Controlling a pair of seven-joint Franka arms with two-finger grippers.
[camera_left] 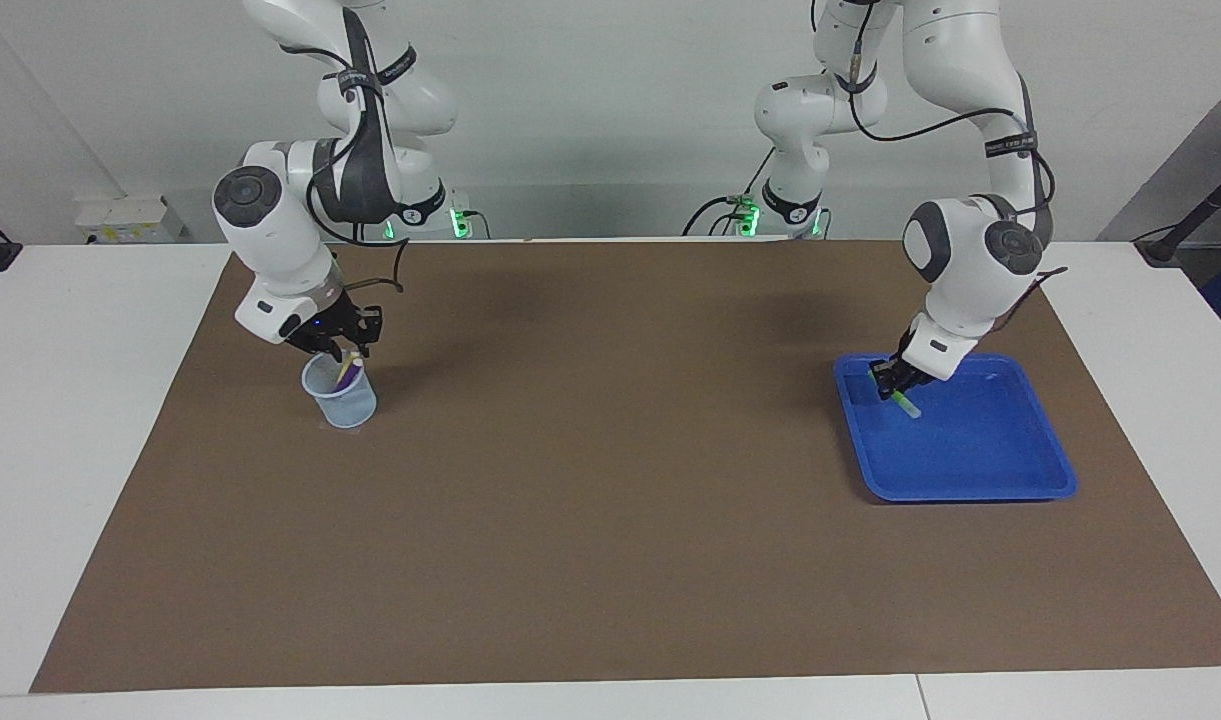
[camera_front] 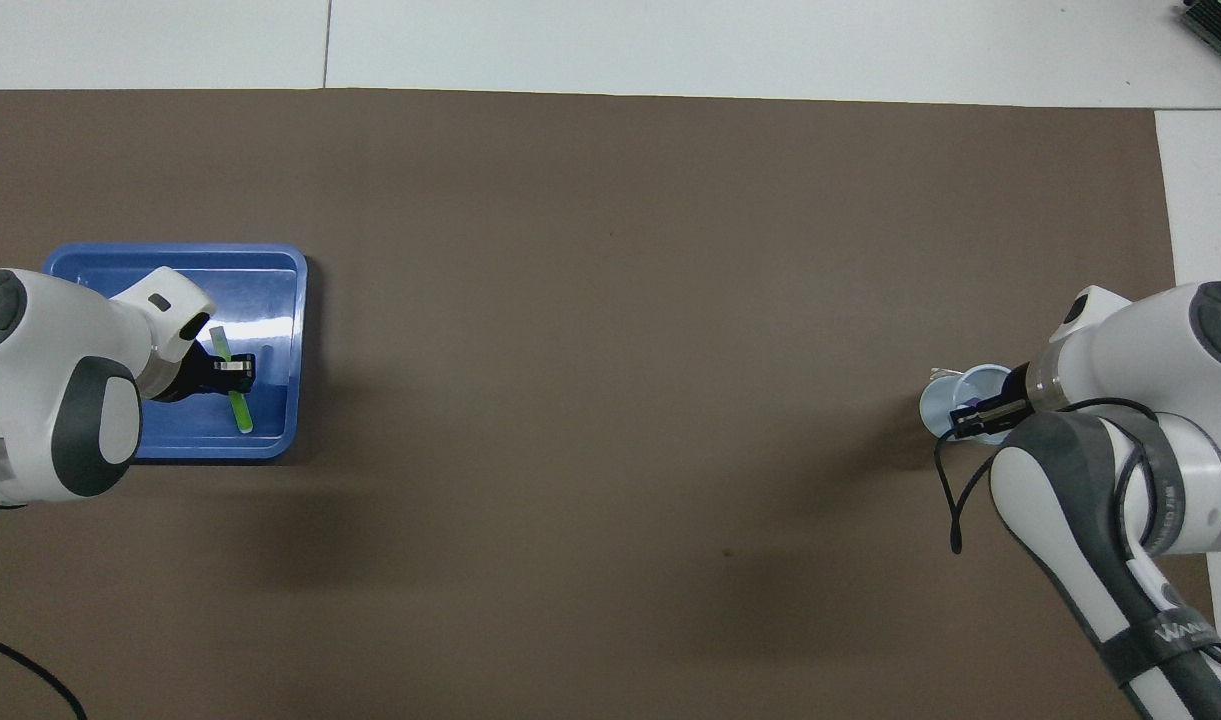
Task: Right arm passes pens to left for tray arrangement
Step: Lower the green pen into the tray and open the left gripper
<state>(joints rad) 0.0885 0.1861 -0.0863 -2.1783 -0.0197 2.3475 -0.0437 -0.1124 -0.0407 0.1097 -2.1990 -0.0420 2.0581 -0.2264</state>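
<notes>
**Green pen over tray, two pens in cup**

The right gripper [camera_left: 342, 352] sits at the cup [camera_left: 341, 393] holding the yellow and purple pens [camera_left: 347, 368]; its fingers' state I cannot tell. The left gripper [camera_left: 891, 383] clamps the green pen [camera_left: 904, 403] low over the blue tray [camera_left: 970, 475].

Left gripper [camera_front: 232, 366] over blue tray [camera_front: 270, 300], clamped on 1 green pen [camera_front: 236, 400]; right gripper [camera_front: 973, 417] over pale cup [camera_front: 940, 405], well apart from tray.
</notes>
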